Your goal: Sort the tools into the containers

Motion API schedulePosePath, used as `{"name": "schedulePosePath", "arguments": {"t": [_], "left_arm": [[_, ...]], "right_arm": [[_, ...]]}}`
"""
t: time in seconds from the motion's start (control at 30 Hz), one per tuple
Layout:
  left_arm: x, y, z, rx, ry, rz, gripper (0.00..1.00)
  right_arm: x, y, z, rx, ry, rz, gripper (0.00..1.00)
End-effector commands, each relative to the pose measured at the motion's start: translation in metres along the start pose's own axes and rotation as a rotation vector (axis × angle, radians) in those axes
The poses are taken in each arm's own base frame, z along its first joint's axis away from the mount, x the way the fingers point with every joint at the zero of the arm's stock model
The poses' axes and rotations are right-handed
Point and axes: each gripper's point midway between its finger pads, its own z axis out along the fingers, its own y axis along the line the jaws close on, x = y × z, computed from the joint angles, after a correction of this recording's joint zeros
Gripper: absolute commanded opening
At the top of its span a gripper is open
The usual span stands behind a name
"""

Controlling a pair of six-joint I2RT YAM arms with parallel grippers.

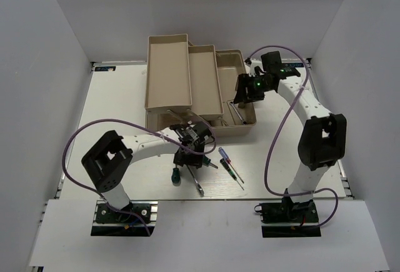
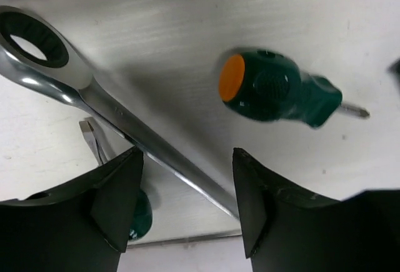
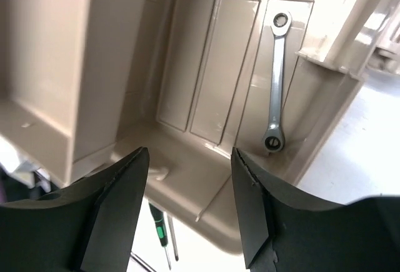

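Right pincer (image 3: 189, 154) (agape) near toolbox (image 3: 187, 65) rim

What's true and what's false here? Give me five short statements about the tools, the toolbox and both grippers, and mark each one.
1. A silver wrench lies inside the toolbox. True.
2. The right gripper is clamped on that wrench. False: its jaws are open and empty above it.
3. A second wrench lies on the table below the left gripper. True.
4. The left gripper holds the green screwdriver. False: it is open, and the screwdriver lies on the table.
5. The purple-and-red screwdriver is in a tray. False: it lies on the table.
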Motion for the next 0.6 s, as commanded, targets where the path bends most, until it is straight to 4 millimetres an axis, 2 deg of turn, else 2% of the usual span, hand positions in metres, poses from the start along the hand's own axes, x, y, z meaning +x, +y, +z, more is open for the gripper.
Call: {"name": "schedulePosePath", "arguments": {"t": [0.0, 0.07, 0.1, 0.23, 0.27, 0.37, 0.53, 0.57], "left_arm": [[-0.008, -0.009, -0.001, -0.008, -0.038, -0.059, 0.69], [-0.001, -0.004, 0.01, -0.043, -0.029, -0.057, 0.65], [0.0, -0.008, 0.013, -0.038, -0.031, -0.049, 0.62], [0.015, 0.001, 0.029, -0.089, 0.005, -0.062, 0.39], [0.02, 0.001, 0.03, -0.094, 0.012, -0.062, 0.26], [0.03, 0.002, 0.029, -0.096, 0.018, -0.056, 0.1], [0.045, 0.01, 0.023, -0.11, 0.033, -0.066, 0.09], [0.046, 0.012, 0.022, -0.118, 0.04, -0.064, 0.11]], "right_arm": [[-0.006, 0.012, -0.023, -0.034, -0.07, 0.01, 0.61], [-0.007, 0.016, -0.029, -0.043, -0.093, 0.024, 0.61], [0.002, 0.012, -0.026, -0.042, -0.078, 0.045, 0.61], [0.006, 0.01, -0.034, -0.056, -0.094, 0.07, 0.61], [0.007, 0.009, -0.034, -0.055, -0.091, 0.073, 0.61], [0.007, 0.006, -0.039, -0.059, -0.099, 0.085, 0.61], [0.011, 0.002, -0.045, -0.063, -0.105, 0.11, 0.61], [0.01, 0.001, -0.048, -0.06, -0.115, 0.112, 0.61]]}}
